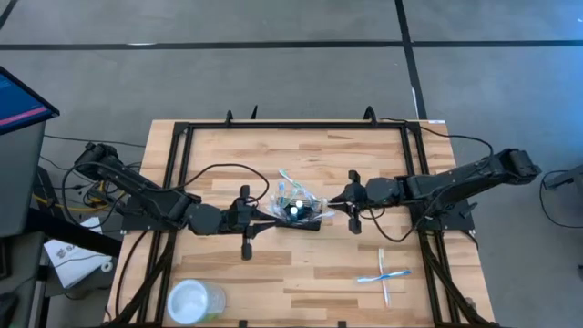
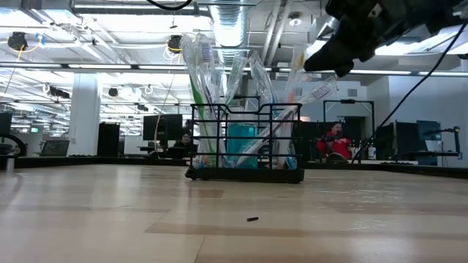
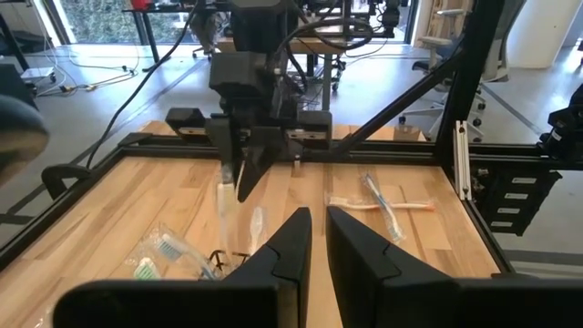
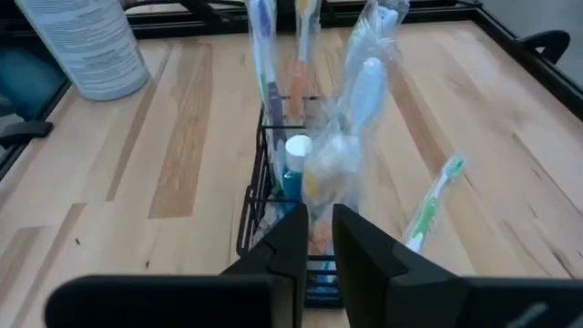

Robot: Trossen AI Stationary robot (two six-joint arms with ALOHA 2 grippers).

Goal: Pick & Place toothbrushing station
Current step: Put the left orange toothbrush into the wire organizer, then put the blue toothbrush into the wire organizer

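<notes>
Both grippers, left (image 1: 265, 215) and right (image 1: 335, 199), flanked the black wire-mesh caddy (image 1: 299, 211) mid-table, well clear of every edge; each one's fingers stood narrowly apart, gripping nothing visible.

The toothbrushing station (image 1: 298, 212) stands upright at mid-table with wrapped toothbrushes (image 2: 212, 80) standing in it. The left gripper (image 1: 262, 215) is on its left side, the right gripper (image 1: 335, 199) on its right. 2 more toothbrushes (image 1: 383, 277) lie crossed at the table's front right; a canister (image 1: 194, 301) sits front left.
</notes>
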